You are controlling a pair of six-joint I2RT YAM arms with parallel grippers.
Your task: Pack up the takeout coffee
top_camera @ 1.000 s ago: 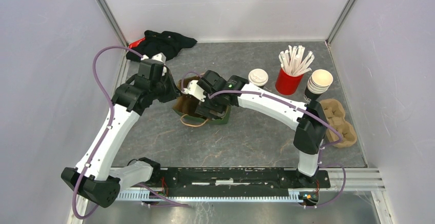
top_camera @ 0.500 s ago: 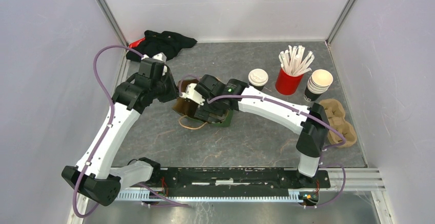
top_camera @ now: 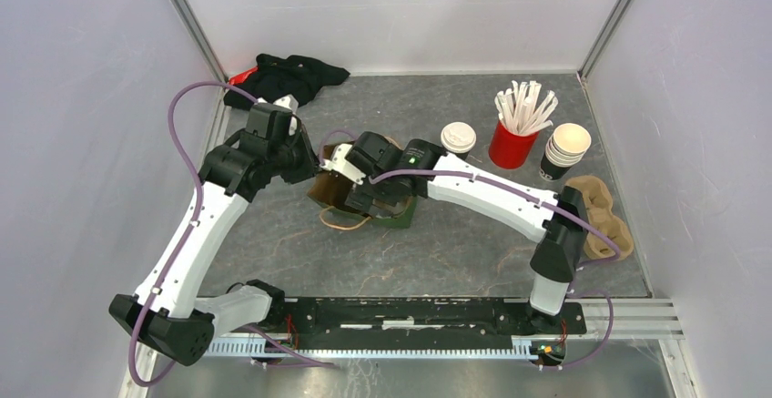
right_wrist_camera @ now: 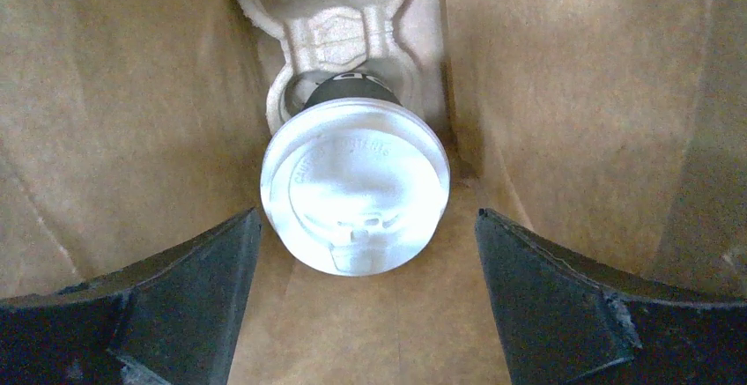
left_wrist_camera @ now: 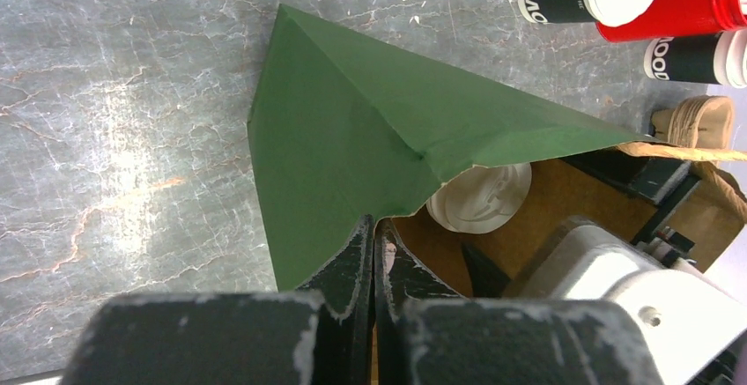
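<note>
Pinches the top edge of the green paper bag with the brown inside (left_wrist_camera: 352,138) in the left gripper (left_wrist_camera: 373,233), fingers pressed shut on the paper. Looks meant to pull the mouth of the bag wide, so that the other arm fits in.

Reaches deep into the bag with the right gripper (right_wrist_camera: 366,218), fingers spread as wide as can be, one on each side of a small dark paper cup with a round white plastic lid (right_wrist_camera: 355,196). Touches nothing there and holds nothing.

Shows that cup snug in a hole of a pale bumpy cardboard tray (right_wrist_camera: 326,15) at the far end of the bag, most likely to stop tipping and spills. Points the white lid at the mouth of the bag and the dark bottom at the far end, with the long way of the cup along the deep way of the bag. The bag stands up.

Leaves a second dark cup with a white lid (top_camera: 458,138) out on the grey stone-look table (top_camera: 455,243), standing straight, lid up, just beside the red cup full of white straws (top_camera: 512,146). Needs packing too, by the look of it.
</note>
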